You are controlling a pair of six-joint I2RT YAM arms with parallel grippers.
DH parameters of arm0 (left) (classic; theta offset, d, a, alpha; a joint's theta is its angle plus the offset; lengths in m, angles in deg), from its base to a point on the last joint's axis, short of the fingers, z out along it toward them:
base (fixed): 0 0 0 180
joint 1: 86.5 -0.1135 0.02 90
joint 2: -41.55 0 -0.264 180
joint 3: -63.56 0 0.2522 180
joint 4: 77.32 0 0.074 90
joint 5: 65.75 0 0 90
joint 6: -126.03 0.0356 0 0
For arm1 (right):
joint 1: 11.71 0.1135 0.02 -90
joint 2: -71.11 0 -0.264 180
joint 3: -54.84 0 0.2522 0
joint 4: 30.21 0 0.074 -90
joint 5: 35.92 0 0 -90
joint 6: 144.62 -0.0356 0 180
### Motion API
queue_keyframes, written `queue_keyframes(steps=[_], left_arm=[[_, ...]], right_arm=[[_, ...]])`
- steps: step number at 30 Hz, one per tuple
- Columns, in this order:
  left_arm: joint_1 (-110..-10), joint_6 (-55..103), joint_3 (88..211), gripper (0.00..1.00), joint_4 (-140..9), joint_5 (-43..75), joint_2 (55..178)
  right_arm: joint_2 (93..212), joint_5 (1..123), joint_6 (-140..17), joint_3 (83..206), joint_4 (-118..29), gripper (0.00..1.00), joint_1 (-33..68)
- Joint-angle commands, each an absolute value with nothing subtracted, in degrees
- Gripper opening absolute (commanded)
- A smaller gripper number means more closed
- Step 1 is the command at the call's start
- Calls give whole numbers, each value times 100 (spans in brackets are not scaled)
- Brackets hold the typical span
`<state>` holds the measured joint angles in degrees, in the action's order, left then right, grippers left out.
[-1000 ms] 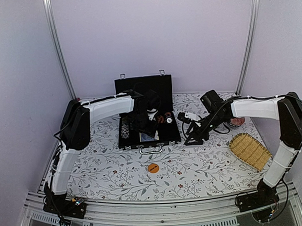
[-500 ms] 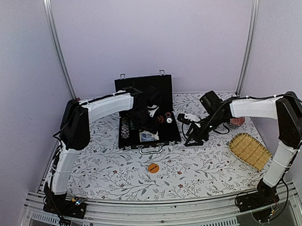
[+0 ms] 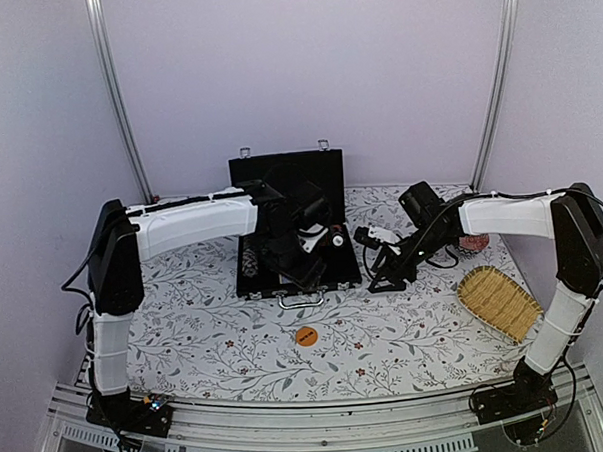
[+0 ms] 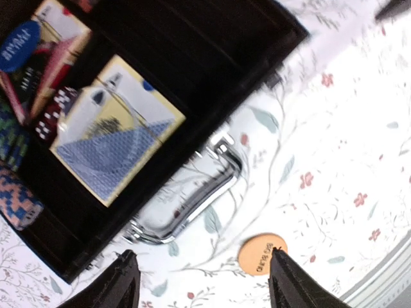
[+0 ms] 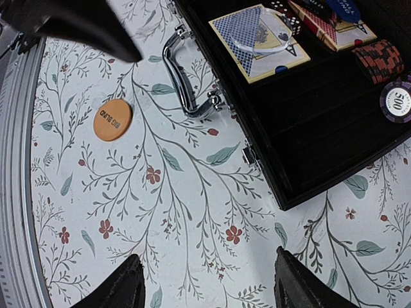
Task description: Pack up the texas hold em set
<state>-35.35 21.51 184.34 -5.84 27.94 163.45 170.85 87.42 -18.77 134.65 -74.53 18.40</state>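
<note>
The black case lay open at the centre of the top view, lid upright at the back. The left gripper was spread wide and empty at the bottom of its view, below the chrome handle. The orange disc lay on the floral tablecloth at lower right. The card deck sat inside the case at upper left. The right gripper was also spread and empty, with the case at the upper right of its view.
</note>
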Motion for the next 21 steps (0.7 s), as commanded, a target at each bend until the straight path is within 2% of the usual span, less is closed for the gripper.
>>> queue_keyframes(steps=[1,10,21], left_arm=[[-3146,2188,17780,69,-473,2595,16093],[-2844,2044,17175,70,-696,2348,16134],[-2767,1982,17082,70,-1001,2167,16449]], right_arm=[[17096,8741,-1806,13570,-7499,69,1866],[17071,8733,-1806,13567,-7498,69,1870],[17062,8728,-1804,13552,-7497,70,1869]])
